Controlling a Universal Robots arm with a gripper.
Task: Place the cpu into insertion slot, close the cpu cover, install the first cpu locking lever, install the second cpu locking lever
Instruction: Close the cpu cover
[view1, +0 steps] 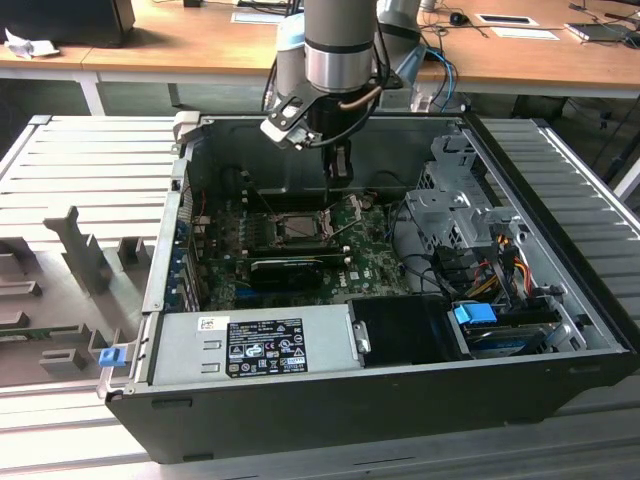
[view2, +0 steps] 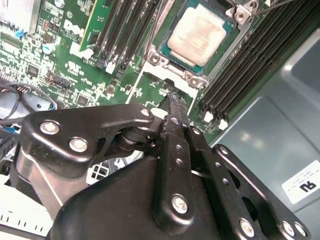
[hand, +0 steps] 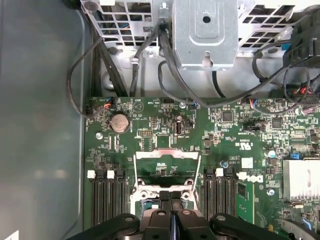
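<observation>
Pincer (view2: 174, 100) check: fingers are pressed together with nothing between them, as both wrist views show. The tip sits at the edge of the socket (view2: 182, 64), touching or just short of the cpu cover (hand: 167, 156); I cannot tell which. From the exterior view, the pincer (view1: 340, 165) hangs inside the open computer case (view1: 560, 330), above the motherboard (view1: 370, 265).

Progress, my reading:
- Step 1 looks done. The cpu (view2: 200, 32) lies flat in the socket, its silvery top fully bare.
- Step 2 is not done. The cpu cover is swung back off the socket, and its square opening shows green board, not the chip.
- Steps 3 and 4 are not done. The locking levers look unlatched: one lever (view2: 148, 42) runs loose along one side of the socket, and the other lever (view2: 272, 5) stands off past the opposite corner.

Count:
- cpu: one
- cpu cover: one
- locking levers: two
- pincer: one
- memory slots (view2: 240, 65): two banks, one on each side of the socket
</observation>
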